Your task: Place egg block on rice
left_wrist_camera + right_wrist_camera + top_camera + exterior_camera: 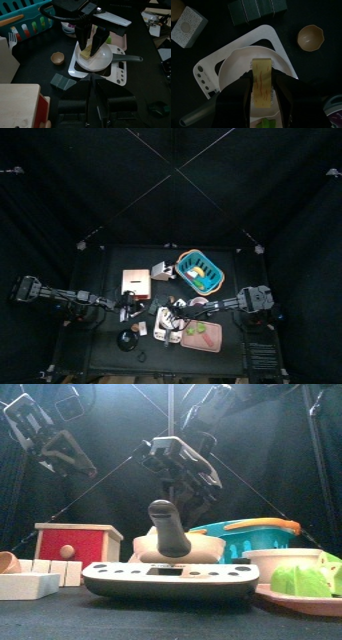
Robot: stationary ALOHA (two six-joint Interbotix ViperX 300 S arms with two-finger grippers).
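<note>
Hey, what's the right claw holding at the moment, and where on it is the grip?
The right claw holds the yellow egg block by its two long sides, over the white frying pan.

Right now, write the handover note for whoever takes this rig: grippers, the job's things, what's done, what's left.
Right gripper: shut on the yellow egg block, pointing down over the white frying pan that sits on the toy stove.
Left gripper: raised and idle at the table's left side, holding nothing that can be seen; whether its jaws are open cannot be told.
Things: the egg block hangs between the right jaws just above the pan's inside. Rice cannot be made out in the pan from these views.
Done: egg block picked up and brought over the pan.
Left: lower it, open the jaws, withdraw the right arm.
</note>
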